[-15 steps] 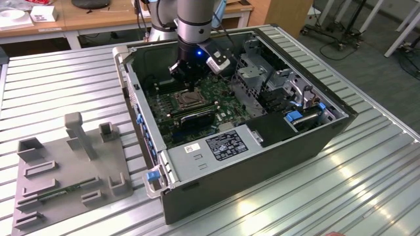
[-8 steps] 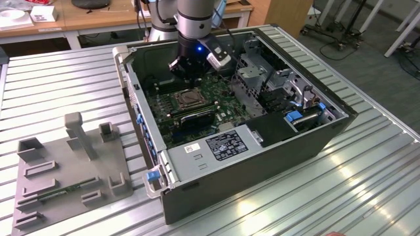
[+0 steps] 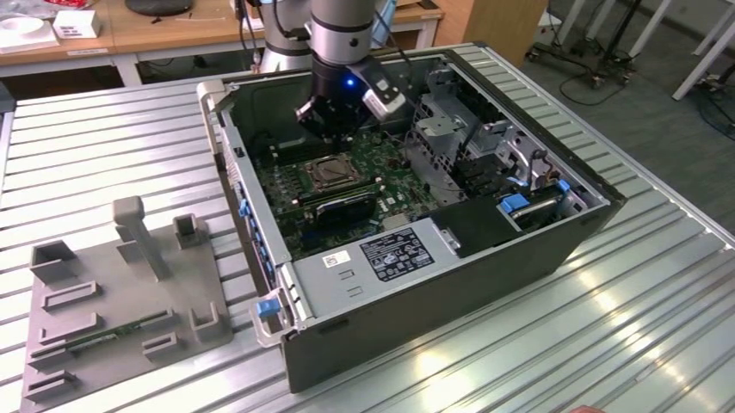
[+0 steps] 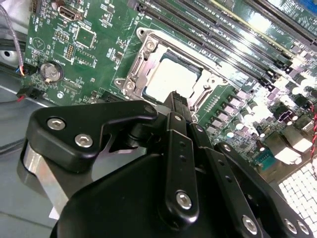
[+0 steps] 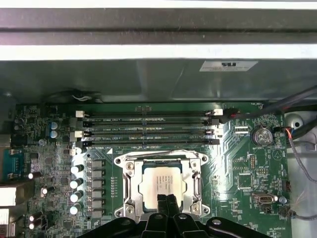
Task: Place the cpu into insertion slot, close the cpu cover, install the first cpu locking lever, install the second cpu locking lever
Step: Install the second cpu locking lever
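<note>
Black pincer (image 5: 166, 201), fingers together and empty, hung over silvery-tan square cpu (image 5: 159, 181) inside lowered metal-frame cpu cover (image 5: 130, 188); cover step done, I judged.

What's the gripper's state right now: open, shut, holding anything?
Gripper: shut, fingers pressed together with nothing held between them, tips over the near edge of the cpu.

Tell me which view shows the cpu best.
The first wrist view: the cpu lies square-on, framed by the cpu cover, the gripper overlapping one edge. The second wrist view shows it slanted, partly behind the gripper; the exterior view shows it tiny, from afar.
</note>
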Available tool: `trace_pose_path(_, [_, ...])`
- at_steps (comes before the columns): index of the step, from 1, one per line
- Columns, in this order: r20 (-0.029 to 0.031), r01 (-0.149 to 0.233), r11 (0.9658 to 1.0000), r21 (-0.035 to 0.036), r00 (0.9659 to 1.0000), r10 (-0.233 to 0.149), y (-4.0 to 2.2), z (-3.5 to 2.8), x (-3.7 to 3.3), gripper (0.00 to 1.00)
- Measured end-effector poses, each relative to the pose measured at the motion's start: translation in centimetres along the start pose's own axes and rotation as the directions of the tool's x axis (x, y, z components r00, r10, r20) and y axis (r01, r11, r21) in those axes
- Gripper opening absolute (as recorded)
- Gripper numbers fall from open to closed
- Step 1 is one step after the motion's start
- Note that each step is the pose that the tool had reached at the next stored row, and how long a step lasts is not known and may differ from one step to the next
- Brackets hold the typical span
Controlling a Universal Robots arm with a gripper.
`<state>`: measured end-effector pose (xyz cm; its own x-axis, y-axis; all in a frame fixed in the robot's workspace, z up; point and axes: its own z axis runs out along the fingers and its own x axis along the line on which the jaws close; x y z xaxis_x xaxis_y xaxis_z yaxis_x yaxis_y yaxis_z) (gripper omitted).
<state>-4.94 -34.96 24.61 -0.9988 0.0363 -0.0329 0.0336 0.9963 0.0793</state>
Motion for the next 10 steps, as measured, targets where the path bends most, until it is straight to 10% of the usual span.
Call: trace_pose_path(10, [0.0001,0.0,1.0,-0.0001,1.0,0.0,-1.74,-0.13,-0.06,0.11])
